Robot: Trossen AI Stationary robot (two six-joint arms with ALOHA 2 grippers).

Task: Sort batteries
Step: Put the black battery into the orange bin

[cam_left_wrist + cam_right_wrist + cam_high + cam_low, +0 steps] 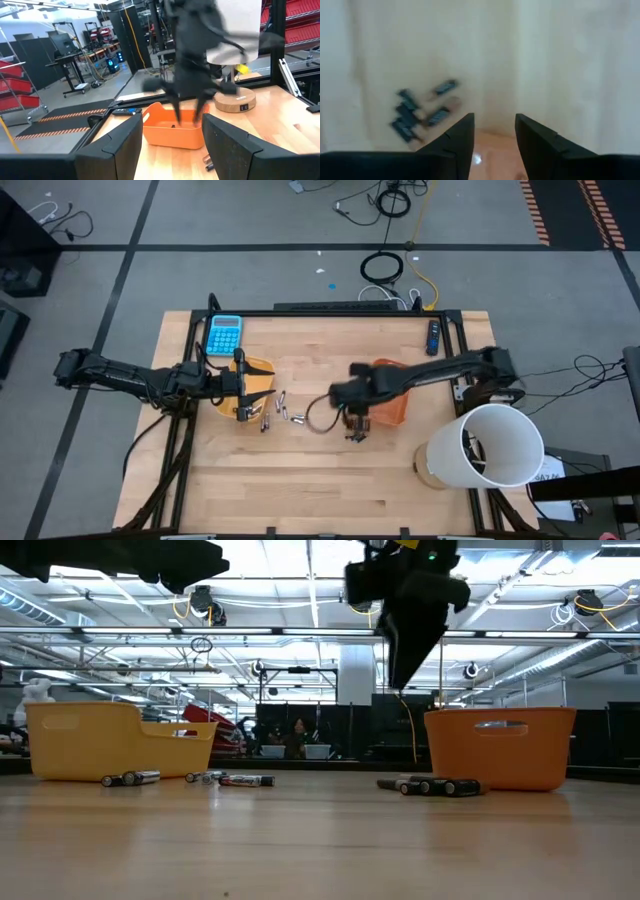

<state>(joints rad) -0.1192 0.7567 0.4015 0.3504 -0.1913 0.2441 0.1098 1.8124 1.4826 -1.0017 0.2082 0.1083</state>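
Yellow tray (118, 742), orange tray (505, 745), dark batteries (415, 112) — pale wood table (330, 480), blue calculator (225, 334)

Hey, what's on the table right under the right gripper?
Below the right gripper, whose fingers stand apart and empty, lies bare wood of the table. A cluster of small dark batteries lies off to one side. The gripper itself hides the spot nearest it.
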